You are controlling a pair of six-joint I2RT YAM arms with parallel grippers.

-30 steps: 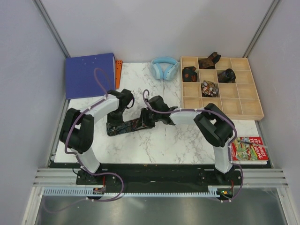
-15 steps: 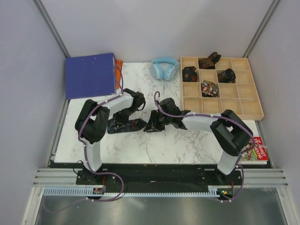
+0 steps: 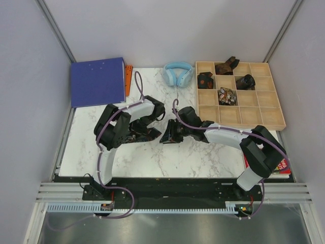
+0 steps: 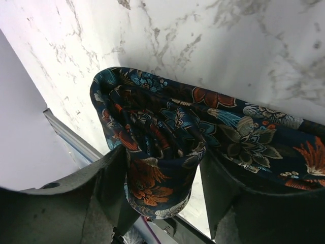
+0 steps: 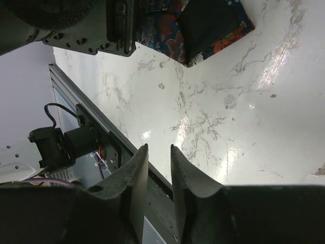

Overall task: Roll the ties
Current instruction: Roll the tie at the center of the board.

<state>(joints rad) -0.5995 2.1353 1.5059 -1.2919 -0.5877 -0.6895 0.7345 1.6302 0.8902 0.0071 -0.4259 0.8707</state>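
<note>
A dark floral tie [image 3: 150, 134] lies on the marble table between my two grippers. In the left wrist view its end is folded into a loose roll [image 4: 167, 122] that sits between the jaws of my left gripper [image 4: 163, 173]. It rests against the left finger, with a gap to the right finger [image 4: 223, 193], so the gripper is open. My right gripper [image 5: 158, 150] hovers over bare marble just right of the tie's pointed end [image 5: 208, 30], jaws slightly apart and empty. From above, the left gripper [image 3: 138, 130] and right gripper [image 3: 168, 134] flank the tie.
A wooden compartment tray [image 3: 264, 116] at the back right holds several rolled ties [image 3: 227, 95]. Light-blue headphones [image 3: 177, 72] lie behind the arms, and a blue binder [image 3: 97, 81] sits at the back left. A colourful book [image 3: 282, 165] lies at the right edge.
My left gripper has moved right along the tie, gathering its left end, and its jaws have widened. The right arm has risen a little, its gripper staying by the tie's right end.
</note>
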